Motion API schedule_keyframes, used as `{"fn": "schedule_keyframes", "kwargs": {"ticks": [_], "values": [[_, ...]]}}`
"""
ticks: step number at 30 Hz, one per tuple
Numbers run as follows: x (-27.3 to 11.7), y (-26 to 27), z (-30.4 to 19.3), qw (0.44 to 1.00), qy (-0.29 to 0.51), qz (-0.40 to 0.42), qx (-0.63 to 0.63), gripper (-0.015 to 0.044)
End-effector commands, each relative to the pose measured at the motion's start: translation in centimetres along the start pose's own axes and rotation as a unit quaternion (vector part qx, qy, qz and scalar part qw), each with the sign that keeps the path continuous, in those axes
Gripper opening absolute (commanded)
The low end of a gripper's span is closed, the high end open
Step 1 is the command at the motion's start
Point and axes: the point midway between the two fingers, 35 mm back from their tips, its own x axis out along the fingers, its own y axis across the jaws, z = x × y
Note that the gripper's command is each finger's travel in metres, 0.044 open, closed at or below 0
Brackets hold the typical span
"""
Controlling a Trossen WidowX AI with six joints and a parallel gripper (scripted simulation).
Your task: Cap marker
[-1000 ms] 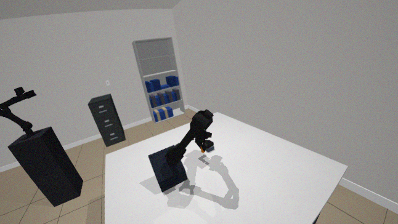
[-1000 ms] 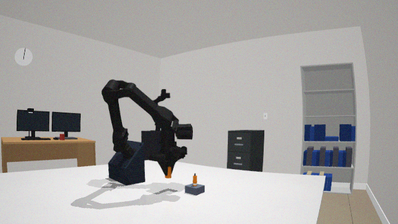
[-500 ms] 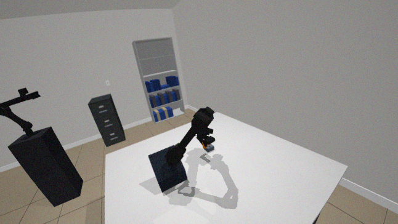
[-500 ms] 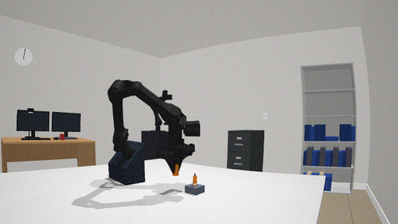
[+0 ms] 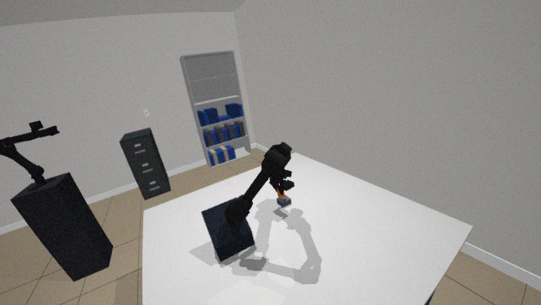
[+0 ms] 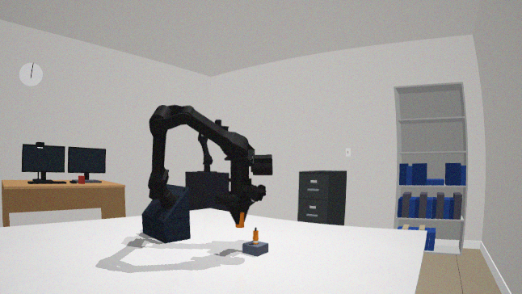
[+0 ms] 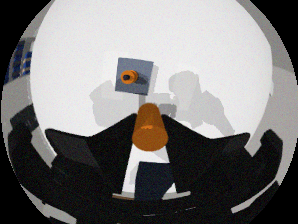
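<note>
The orange marker (image 6: 255,236) (image 7: 129,77) stands upright in the grey holder block (image 6: 255,249) (image 7: 134,90) (image 5: 284,203), its dark tip upward and bare. My gripper (image 6: 240,221) (image 7: 149,117) is shut on the orange cap (image 6: 241,218) (image 7: 149,135). The cap points down from the fingertips, a little higher than the marker's tip and to its left in the exterior view. In the wrist view the marker and block lie beyond the cap, slightly left. In the top view the orange of cap and marker runs together, so their gap cannot be told there.
The white table (image 5: 356,235) (image 6: 343,258) bears the arm's dark base (image 5: 228,235) (image 6: 166,222) and the arm's shadows. A second arm on a dark pedestal (image 5: 63,226), a filing cabinet (image 5: 146,168) (image 6: 322,198) and a bookshelf (image 5: 213,88) stand beyond the table.
</note>
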Motion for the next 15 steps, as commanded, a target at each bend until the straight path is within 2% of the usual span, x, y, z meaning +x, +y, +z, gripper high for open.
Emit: {"fn": "schedule_keyframes", "kwargs": {"ticks": [1,15], "values": [[0.0,0.5,0.5,1.0,0.005,0.0,-0.002,0.0],[-1.1,1.9,2.9,1.0,0.004,-0.001,-0.003,0.0]]}}
